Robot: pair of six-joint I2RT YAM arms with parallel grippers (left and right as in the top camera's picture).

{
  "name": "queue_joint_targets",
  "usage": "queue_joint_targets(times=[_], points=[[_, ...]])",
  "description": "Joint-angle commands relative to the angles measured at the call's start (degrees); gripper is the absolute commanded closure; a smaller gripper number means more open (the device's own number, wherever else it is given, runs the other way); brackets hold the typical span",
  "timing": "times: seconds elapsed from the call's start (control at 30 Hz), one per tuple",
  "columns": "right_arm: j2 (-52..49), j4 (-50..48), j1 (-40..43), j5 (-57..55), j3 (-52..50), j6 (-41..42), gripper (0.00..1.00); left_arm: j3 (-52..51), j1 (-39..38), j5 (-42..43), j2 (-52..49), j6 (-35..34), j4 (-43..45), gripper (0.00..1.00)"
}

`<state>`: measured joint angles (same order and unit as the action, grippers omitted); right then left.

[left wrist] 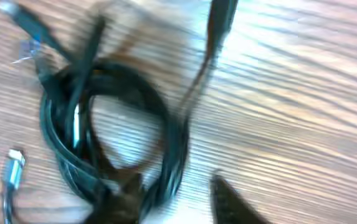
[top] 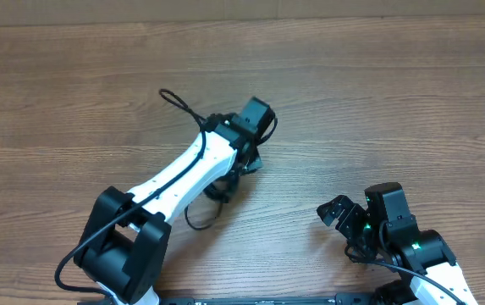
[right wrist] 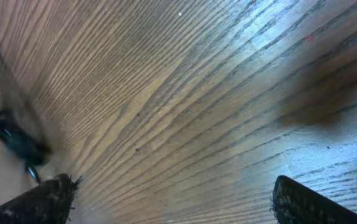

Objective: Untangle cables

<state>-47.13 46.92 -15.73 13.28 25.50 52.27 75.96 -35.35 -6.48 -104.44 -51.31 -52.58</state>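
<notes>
Near the table's middle: the cables [left wrist: 60, 146] are in one knotted bunch above the wood, under and just beside the left gripper [top: 249, 161].
Count of cords: the left wrist view is too blurred to separate them. From overhead, one loop shows on the far side of the left arm [top: 183, 169] and one on the near side.
Count of plugs [left wrist: 13, 168]: three show in the left wrist view, a silver-tipped one at the lower left and two at the upper left.
Cable shape and material: thin, black and a little glossy, wound into a rough ring with strands crossing it.
Left gripper state: its own view is smeared, so I cannot tell if the jaws are wide, narrow or holding a cord.
Right gripper [top: 333, 212] state: the jaws are wide apart with nothing between them. Two dark, rough-edged fingertips [right wrist: 44, 199] hang above bare wood, well apart from the bunch.
Count of arms: two, with white shells and black joints.
Table [top: 377, 76]: brown wood grain in fine parallel lines, with a slight shine.
</notes>
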Motion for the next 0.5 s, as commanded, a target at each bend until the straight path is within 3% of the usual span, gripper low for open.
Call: queue_joint_targets(times=[0.0, 0.1, 0.23, 0.33, 0.47], points=[[0.5, -0.3, 0.4, -0.3, 0.4, -0.1, 0.0, 1.0, 0.0, 8.4, -0.2, 0.5, -0.9, 0.51], [0.5, -0.3, 0.4, -0.3, 0.4, -0.1, 0.0, 0.9, 0.0, 8.6, -0.2, 0.5, -1.8, 0.39], [0.5, -0.3, 0.4, -0.3, 0.4, -0.1, 0.0, 0.9, 0.0, 3.7, -0.2, -1.3, -1.6, 0.43], [0.5, -0.3, 0.4, -0.3, 0.4, -0.1, 0.0, 0.9, 0.0, -1.5, -0.2, -9.7, -1.6, 0.52], [0.5, -0.3, 0.4, -0.3, 0.4, -0.1, 0.0, 0.9, 0.0, -5.3, -0.3, -23.1, -1.4, 0.57]])
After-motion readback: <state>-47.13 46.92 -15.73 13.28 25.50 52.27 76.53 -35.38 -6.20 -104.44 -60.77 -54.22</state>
